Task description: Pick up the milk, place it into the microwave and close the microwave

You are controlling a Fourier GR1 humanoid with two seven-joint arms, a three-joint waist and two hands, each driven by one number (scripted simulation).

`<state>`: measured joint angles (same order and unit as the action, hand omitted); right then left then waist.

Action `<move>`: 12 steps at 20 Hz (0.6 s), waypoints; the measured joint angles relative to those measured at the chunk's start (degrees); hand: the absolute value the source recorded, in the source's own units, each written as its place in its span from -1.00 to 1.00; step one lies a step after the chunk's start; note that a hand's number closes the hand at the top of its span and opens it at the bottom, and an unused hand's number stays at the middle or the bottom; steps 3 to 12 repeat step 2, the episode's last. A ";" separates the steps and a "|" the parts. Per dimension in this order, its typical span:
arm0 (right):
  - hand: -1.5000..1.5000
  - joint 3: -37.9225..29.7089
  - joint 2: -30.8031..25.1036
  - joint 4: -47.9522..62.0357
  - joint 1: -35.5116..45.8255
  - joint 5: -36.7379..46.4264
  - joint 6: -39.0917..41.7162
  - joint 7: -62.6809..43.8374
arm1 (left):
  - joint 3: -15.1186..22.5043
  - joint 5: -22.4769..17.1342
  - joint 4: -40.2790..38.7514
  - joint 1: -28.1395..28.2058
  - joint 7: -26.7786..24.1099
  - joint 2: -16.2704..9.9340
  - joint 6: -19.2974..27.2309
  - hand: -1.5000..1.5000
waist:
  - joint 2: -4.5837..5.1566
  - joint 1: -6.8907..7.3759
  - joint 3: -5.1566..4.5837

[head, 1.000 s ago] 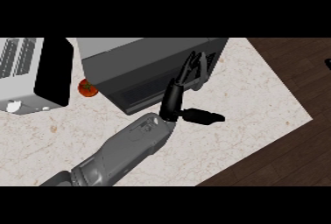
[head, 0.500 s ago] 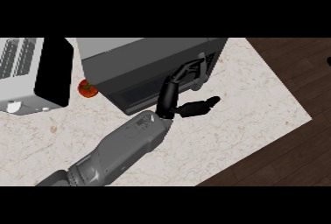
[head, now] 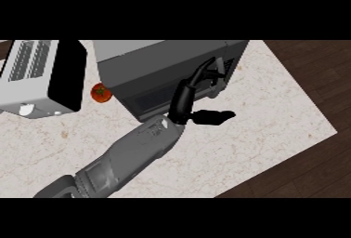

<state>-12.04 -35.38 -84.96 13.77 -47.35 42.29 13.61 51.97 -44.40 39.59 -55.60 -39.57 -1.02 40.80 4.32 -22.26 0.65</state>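
The dark grey microwave (head: 158, 60) stands at the back middle of the counter, and its door looks closed. No milk shows anywhere. My left hand (head: 182, 100) reaches up from the lower left and rests against the microwave's front right part. Its fingers (head: 205, 69) lie up the front face with their tips bent over. The thumb (head: 216, 116) sticks out to the right above the counter and holds nothing. My right hand is out of view.
A white and black toaster (head: 34, 79) sits at the back left. A red tomato (head: 100, 92) lies between it and the microwave. The pale stone counter (head: 260, 135) ends at the right and lower right, with dark wooden floor (head: 315, 69) beyond.
The fingers were straight against the microwave's front and have bent at the tips. The thumb still sticks out to the right. The forearm has barely shifted.
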 measured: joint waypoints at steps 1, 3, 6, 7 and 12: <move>-1.00 -0.09 -0.06 0.00 -0.11 -0.11 -0.06 -0.06 | 0.23 0.04 -0.30 -0.32 0.45 0.21 0.15 -1.00 | -0.04 0.23 0.01; -1.00 -0.21 -0.25 0.04 -0.21 -0.16 -0.06 -0.14 | 0.44 0.12 -0.56 -0.61 0.81 0.43 0.38 -1.00 | -0.08 0.44 0.02; -1.00 -0.21 -0.25 0.04 -0.21 -0.16 -0.06 -0.14 | 0.44 0.12 -0.56 -0.61 0.81 0.43 0.38 -1.00 | -0.08 0.44 0.02; -1.00 -0.21 -0.25 0.04 -0.21 -0.16 -0.06 -0.14 | 0.44 0.12 -0.56 -0.61 0.81 0.43 0.38 -1.00 | -0.08 0.44 0.02; -1.00 -0.21 -0.25 0.04 -0.21 -0.16 -0.06 -0.14 | 0.44 0.12 -0.56 -0.61 0.81 0.43 0.38 -1.00 | -0.08 0.44 0.02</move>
